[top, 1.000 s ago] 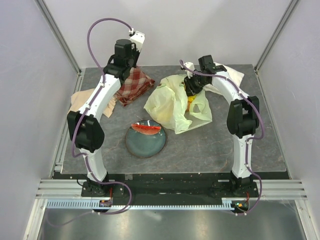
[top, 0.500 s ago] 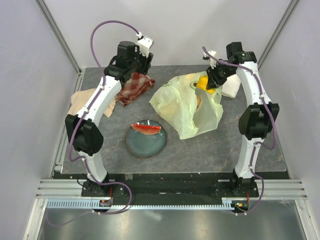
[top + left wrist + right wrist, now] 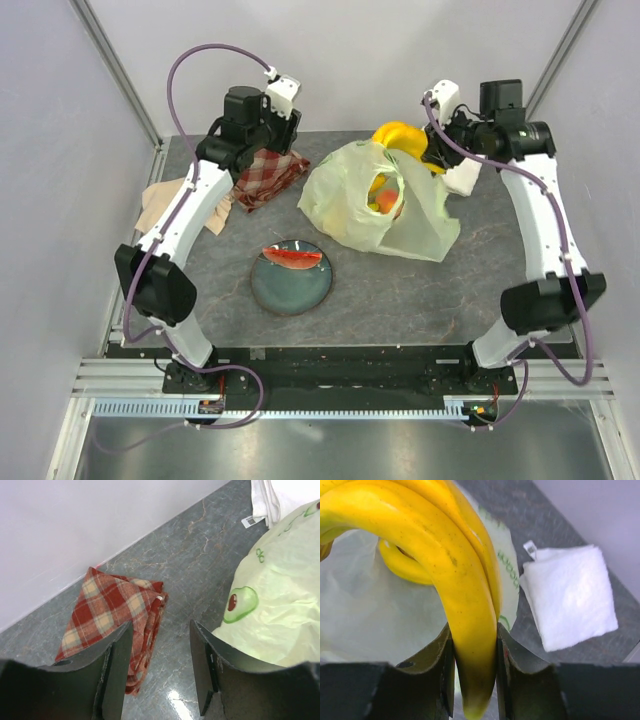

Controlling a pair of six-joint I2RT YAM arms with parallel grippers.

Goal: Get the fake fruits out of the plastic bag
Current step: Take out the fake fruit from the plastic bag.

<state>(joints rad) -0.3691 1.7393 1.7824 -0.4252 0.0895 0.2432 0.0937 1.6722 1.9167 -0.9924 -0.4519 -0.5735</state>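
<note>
Banana bunch point(image 3: 398, 135) hangs clamped by one end in the right gripper point(image 3: 432, 150), above the far rim of the plastic bag point(image 3: 345, 200), near the far edge of the table point(image 3: 480, 280). Its curved length runs left from the fingers. Left gripper point(image 3: 160, 672) stands open over the red checked cloth point(image 3: 112, 615).

Quantities on the counter point(image 3: 480, 280):
- plastic bag point(image 3: 345, 205): 1
- fake fruits in view: 5, made up of 1 banana bunch point(image 3: 400, 137), 1 watermelon slice point(image 3: 292, 258), and 1 orange-pink fruit point(image 3: 385, 201), 1 yellow fruit and 1 small yellow-green fruit in the bag mouth. Others inside cannot be counted.
- plate point(image 3: 290, 290): 1
- cloths: 3, made up of 1 red checked cloth point(image 3: 268, 172), 1 beige cloth point(image 3: 165, 205) and 1 white folded towel point(image 3: 567, 595)
</note>
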